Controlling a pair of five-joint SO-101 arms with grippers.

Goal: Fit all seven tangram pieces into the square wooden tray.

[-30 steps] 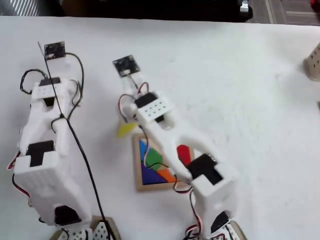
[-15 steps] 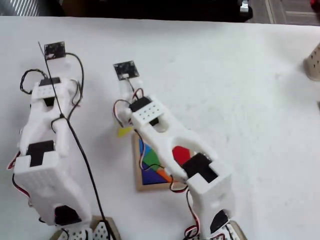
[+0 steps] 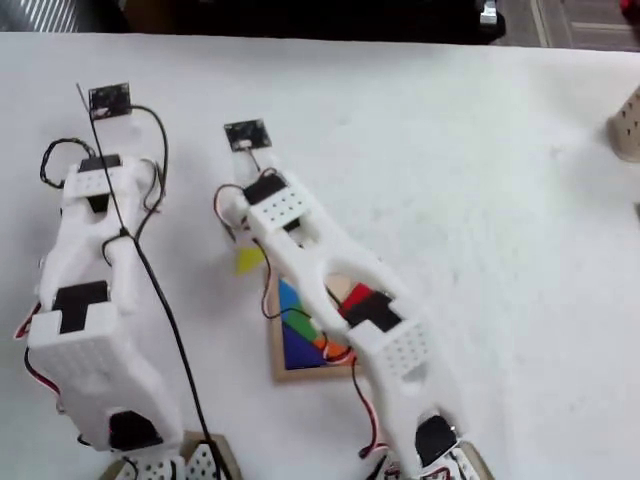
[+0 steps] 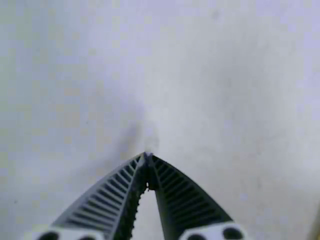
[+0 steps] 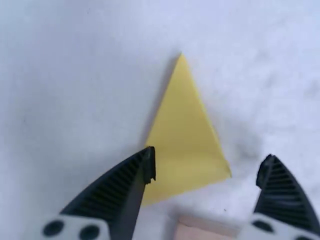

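The right gripper (image 5: 209, 165), jaws apart, hangs over the flat yellow triangular piece (image 5: 185, 145), which lies on the white table (image 3: 480, 180) just off the 11 o'clock corner of the square wooden tray (image 3: 310, 373). We judge its long axis runs away from the wrist, base between the jaws. The left gripper (image 4: 148, 157), pinched together, is well apart.

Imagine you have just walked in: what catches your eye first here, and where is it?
A yellow triangle lies on the white table just outside the wooden tray, with the right gripper open over it. The tray, partly under the right arm, holds bright blue, green and orange pieces. The left gripper is shut over bare table.
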